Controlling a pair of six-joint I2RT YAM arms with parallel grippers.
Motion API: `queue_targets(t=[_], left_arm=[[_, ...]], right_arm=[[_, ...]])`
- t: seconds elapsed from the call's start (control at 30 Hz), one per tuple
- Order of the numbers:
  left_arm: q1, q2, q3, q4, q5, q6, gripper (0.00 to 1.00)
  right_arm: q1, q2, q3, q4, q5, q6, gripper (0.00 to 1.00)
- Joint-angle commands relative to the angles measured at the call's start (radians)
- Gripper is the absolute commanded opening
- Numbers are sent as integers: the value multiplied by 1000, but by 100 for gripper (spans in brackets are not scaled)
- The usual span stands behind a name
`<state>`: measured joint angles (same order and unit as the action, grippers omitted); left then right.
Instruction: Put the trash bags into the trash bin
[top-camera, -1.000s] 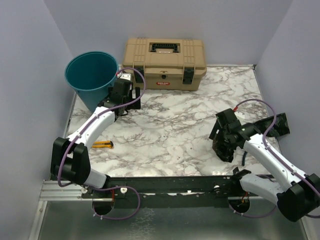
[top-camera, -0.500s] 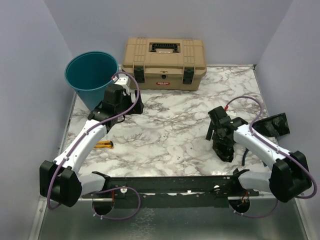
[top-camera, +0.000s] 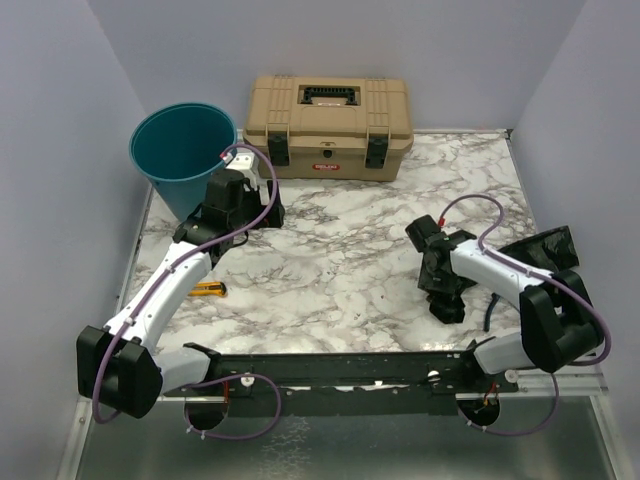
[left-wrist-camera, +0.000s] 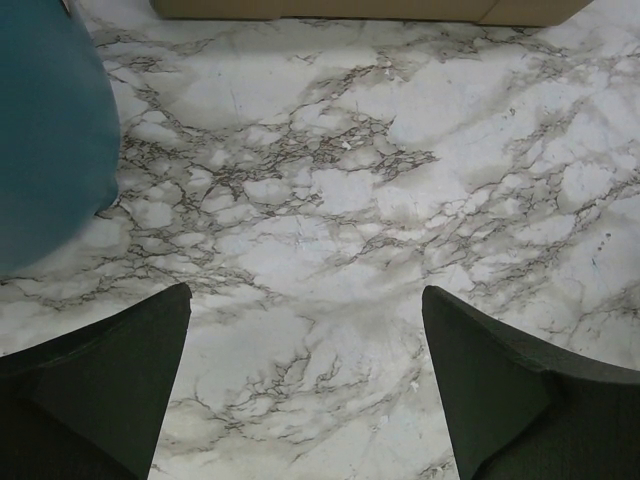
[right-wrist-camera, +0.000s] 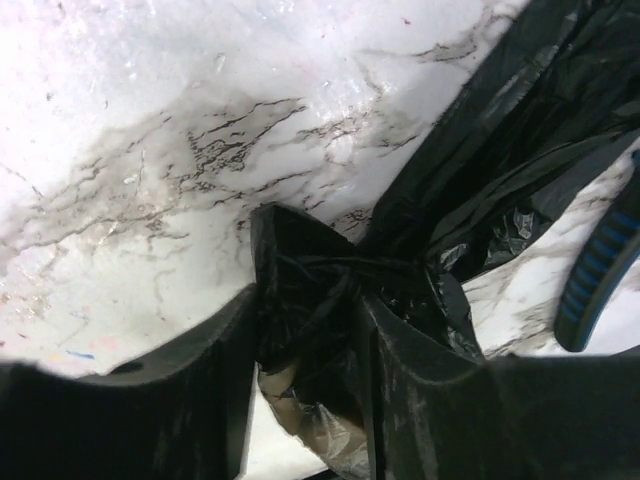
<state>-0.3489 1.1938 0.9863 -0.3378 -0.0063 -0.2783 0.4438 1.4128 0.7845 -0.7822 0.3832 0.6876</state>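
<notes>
The teal trash bin (top-camera: 183, 150) stands at the back left; its wall (left-wrist-camera: 50, 140) fills the left of the left wrist view. Beside it my left gripper (top-camera: 258, 212) (left-wrist-camera: 305, 291) hangs open over bare marble, holding nothing. A crinkly black trash bag (top-camera: 545, 250) (right-wrist-camera: 480, 170) lies at the right edge of the table. My right gripper (top-camera: 446, 303) (right-wrist-camera: 305, 298) points down at the bag's near end, and a bunched fold of the film is squeezed between its fingers (right-wrist-camera: 400, 380). The film touches both fingers.
A tan toolbox (top-camera: 330, 125) (left-wrist-camera: 350, 8) sits at the back centre, next to the bin. A yellow utility knife (top-camera: 208, 290) lies under the left arm. A blue ribbed object (right-wrist-camera: 600, 265) lies right of the bag.
My right gripper has come down onto the bag and its jaws have narrowed onto a fold of it. The left arm swung its base leftward early on, then stayed open by the bin.
</notes>
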Motion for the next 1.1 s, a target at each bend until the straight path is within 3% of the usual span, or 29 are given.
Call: queue_targets(t=[0.0,0.03,0.07,0.1,0.2,0.37,0.43,0.5,0.67,0.8,0.87,1.07], left_arm=[[-4,-21,-7,6,-9,10,99],[-3,-21,-10,5,-4,8,99],[-3,-23,-11,5,1,6,99],[-3,-26,-12,6,5,3,99],[-2,-31,-18,13,66,-7,99],[-3,-34,-73,130,255,-96,99],[-6,-34,-95,184,335,-141,99],[-15,-41,-113,220,377,-168,99],[-38,-73,-162,237,386,-188,99],[-43,-80,-191,236,396,-199,99],[-44,-81,-201,236,389,-207,99],[-45,-73,-209,222,333,-213,99]], right_arm=[[6,2,30,2,48,0,33],[5,-14,37,4,37,-3,23],[6,-34,43,8,19,-11,6],[6,-71,53,11,4,-15,1],[6,-154,92,50,-129,-64,1],[11,-164,199,256,-638,-63,1],[13,-143,217,352,-702,-19,1],[13,-83,258,344,-662,-9,2],[27,142,363,261,-670,-99,10],[35,169,403,270,-673,-167,50],[41,146,427,266,-664,-249,62],[101,89,460,203,-624,-434,64]])
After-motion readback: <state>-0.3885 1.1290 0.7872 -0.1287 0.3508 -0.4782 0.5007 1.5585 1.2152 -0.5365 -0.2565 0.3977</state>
